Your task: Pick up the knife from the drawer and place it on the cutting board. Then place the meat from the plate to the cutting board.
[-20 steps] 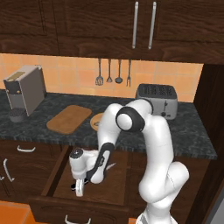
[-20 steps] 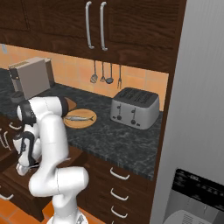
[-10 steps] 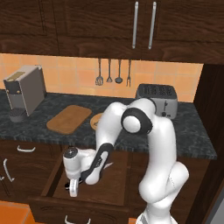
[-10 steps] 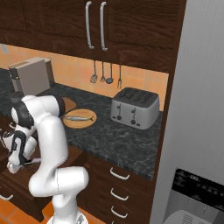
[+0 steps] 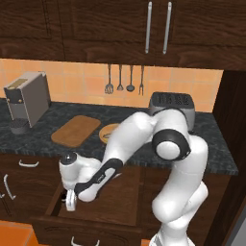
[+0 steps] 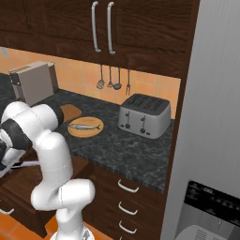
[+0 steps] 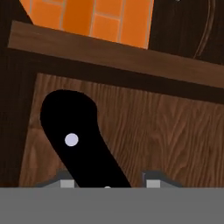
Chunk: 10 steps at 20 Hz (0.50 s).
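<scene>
Dark speckled stone counter (image 5: 43, 132) runs under brown cabinets, and below it the wide dark brown wooden drawer (image 5: 122, 202) stands pulled out so the arm can reach in. Over the drawer's lighter floor the gripper (image 5: 70, 201) points down, fingers spread to either side of the black handle of the small kitchen knife (image 7: 78, 140), not yet clamped. That handle is rounded, with a silver rivet. Beyond the drawer, the light brown rectangular cutting board (image 5: 76, 130) waits bare.
</scene>
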Motion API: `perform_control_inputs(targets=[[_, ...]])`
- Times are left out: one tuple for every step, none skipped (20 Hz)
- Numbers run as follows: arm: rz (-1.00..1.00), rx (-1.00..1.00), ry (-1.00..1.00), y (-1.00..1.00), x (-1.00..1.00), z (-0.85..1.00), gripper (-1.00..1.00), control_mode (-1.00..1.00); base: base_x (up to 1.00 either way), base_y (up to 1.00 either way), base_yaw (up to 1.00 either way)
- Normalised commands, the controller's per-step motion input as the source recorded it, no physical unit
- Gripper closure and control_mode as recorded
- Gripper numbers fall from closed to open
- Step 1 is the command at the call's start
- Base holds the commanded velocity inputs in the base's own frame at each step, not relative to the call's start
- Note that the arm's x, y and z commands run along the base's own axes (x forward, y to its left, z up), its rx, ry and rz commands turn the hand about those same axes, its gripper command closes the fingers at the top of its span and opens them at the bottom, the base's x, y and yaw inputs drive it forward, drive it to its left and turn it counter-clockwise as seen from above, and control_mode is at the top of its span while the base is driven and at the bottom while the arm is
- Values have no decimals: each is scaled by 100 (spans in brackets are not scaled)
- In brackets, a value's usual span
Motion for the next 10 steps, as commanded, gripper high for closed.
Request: perform_control_inputs(targets=[[-1,0,1,38,-27,99,100,-100,0,0,0],[-1,0,1,39,-34,96,100,-100,0,0,0],[-1,0,0,39,-37,97,100,-100,0,0,0],[-1,0,0,30,-36,100,100,-100,0,0,0],[-1,-2,0,26,-33,100,100,-100,0,0,0],[-1,-3,0,19,-35,100,100,-100,0,0,0],[0,-7,0,16,-53,100,100,-100,0,0,0],[0,-7,0,20,-54,100,100,-100,0,0,0],[0,-5,0,13,-59,100,100,-100,0,0,0],[0,-3,0,10,-51,100,100,-100,0,0,0]])
